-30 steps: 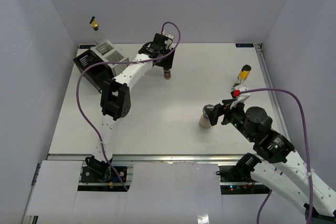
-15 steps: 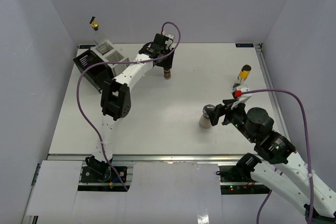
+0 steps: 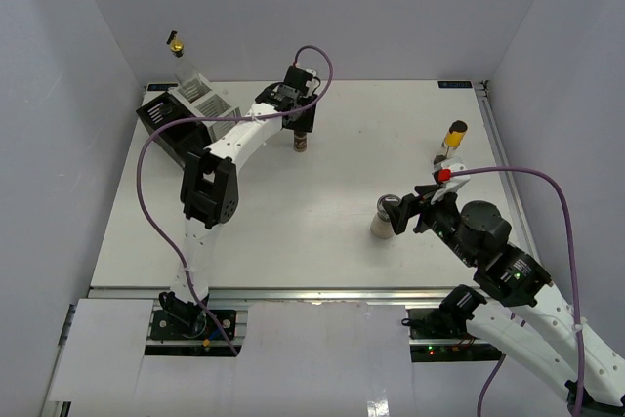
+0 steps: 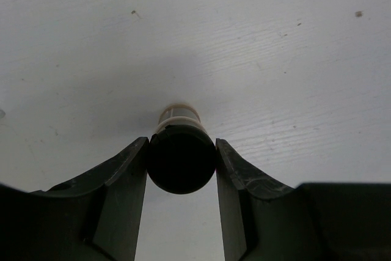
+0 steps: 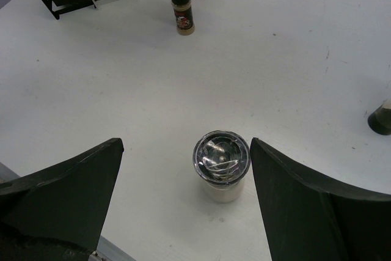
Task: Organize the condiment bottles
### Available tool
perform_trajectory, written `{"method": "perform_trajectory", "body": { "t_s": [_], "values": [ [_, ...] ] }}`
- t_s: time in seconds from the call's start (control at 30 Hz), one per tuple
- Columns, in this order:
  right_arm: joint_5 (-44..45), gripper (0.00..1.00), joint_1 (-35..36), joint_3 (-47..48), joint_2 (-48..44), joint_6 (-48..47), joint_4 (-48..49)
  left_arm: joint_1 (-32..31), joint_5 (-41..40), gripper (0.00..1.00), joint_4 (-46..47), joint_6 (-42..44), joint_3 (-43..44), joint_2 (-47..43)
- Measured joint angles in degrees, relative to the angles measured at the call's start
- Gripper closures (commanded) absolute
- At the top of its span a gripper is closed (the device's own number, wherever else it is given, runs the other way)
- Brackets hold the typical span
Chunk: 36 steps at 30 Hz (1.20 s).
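Note:
My left gripper (image 4: 181, 145) is shut on the black cap of the short brown spice jar (image 4: 180, 158), one finger pressed on each side. From above, that jar (image 3: 301, 143) hangs upright under the left gripper (image 3: 301, 127) at the table's back middle; whether it touches the table I cannot tell. The cream shaker with a metal top (image 5: 221, 166) stands upright below the wide-open fingers of my right gripper (image 5: 186, 145), untouched. The slim bottle with yellow contents (image 3: 452, 140) stands at the far right. The tall clear bottle with a gold pourer (image 3: 177, 49) sticks up from the racks.
A black slotted rack (image 3: 164, 126) and a white slotted rack (image 3: 207, 100) sit at the back left corner, just left of the left arm. The table's raised right edge (image 3: 503, 163) runs close to the yellow bottle. Purple cables loop over both arms.
The left gripper closed a little on the spice jar's cap and shifted it slightly left and toward the near side. The right arm and the shaker have not moved.

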Motion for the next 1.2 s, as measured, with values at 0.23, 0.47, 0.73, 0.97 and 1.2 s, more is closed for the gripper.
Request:
{"method": "perform_trajectory", "body": {
  "t_s": [0.23, 0.47, 0.73, 0.97, 1.2],
  "values": [
    [0.0, 0.09, 0.0, 0.0, -0.3, 0.0, 0.0, 0.0, -4.5, 1.0, -2.5, -0.9, -2.6, -3.4],
    [0.0, 0.09, 0.0, 0.0, -0.7, 0.0, 0.0, 2.7, -7.3, 1.0, -6.0, -2.3, -0.5, -9.6],
    [0.0, 0.09, 0.0, 0.0, -1.1, 0.0, -0.1, 18.3, -6.8, 1.0, -7.1, -5.9, 3.5, -17.8],
    [0.1, 0.09, 0.0, 0.0, -3.6, 0.0, -0.1, 30.8, -7.8, 1.0, -7.2, -7.3, 6.7, -18.8],
    [0.1, 0.09, 0.3, 0.0, -3.8, 0.0, -0.4, 35.1, -10.8, 1.0, -5.7, -8.2, 8.1, -18.2]
  ]
}}
